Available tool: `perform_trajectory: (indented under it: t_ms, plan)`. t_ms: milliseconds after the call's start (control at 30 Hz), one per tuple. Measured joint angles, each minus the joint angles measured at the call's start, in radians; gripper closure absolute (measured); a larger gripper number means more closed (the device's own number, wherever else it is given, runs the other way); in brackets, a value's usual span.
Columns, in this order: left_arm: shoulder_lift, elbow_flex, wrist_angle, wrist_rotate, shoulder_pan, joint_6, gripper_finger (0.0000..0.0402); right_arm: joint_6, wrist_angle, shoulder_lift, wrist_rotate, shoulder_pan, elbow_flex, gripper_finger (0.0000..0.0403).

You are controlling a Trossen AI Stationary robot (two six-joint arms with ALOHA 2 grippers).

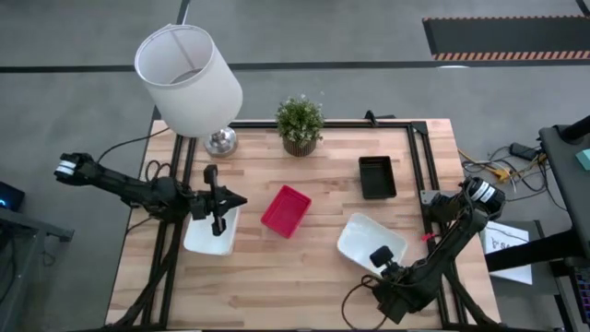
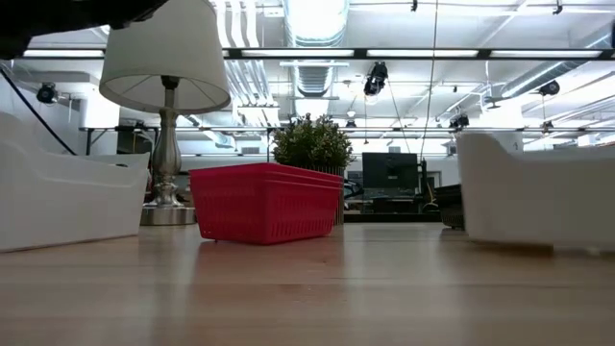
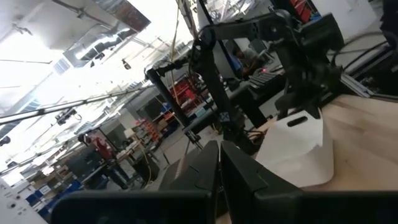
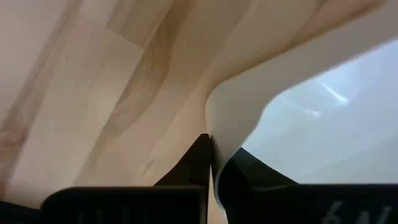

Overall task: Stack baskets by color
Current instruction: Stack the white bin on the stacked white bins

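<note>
A wooden table (image 1: 304,267) with a dark frame carries a lamp (image 1: 189,78) and a plant (image 1: 300,123) along its far edge. On it lie a black basket (image 1: 376,176), a red basket (image 1: 286,210) (near the middle), and white baskets at left (image 1: 207,238) and right (image 1: 364,238).

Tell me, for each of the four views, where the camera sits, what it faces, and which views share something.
High view: overhead, straight down on the table; both arms show, left gripper over a white basket.
Low view: at tabletop height, facing the red basket; part of the left arm shows.
Left wrist view: looks across at the far white basket; own shut jaws show.
Right wrist view: right gripper shut on that white basket's rim.
Shared: high and low views both show the red basket, lamp and plant.
</note>
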Motion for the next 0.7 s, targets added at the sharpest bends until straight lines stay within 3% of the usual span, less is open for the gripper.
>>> perform_trajectory:
  t_ms: [200,400,700]
  plan:
    - [0.066,0.017,0.032,0.001,-0.008,-0.003,0.0401,-0.111,-0.062,-0.002,0.159,-0.022,0.062,0.0393]
    - [0.179,0.092,0.047,0.014,-0.023,-0.111,0.0394,-0.225,-0.104,-0.002,0.172,-0.088,0.13,0.0394]
    - [0.402,0.222,0.043,0.166,-0.058,-0.132,0.0298,-0.505,-0.094,-0.004,0.2,-0.173,0.236,0.0394]
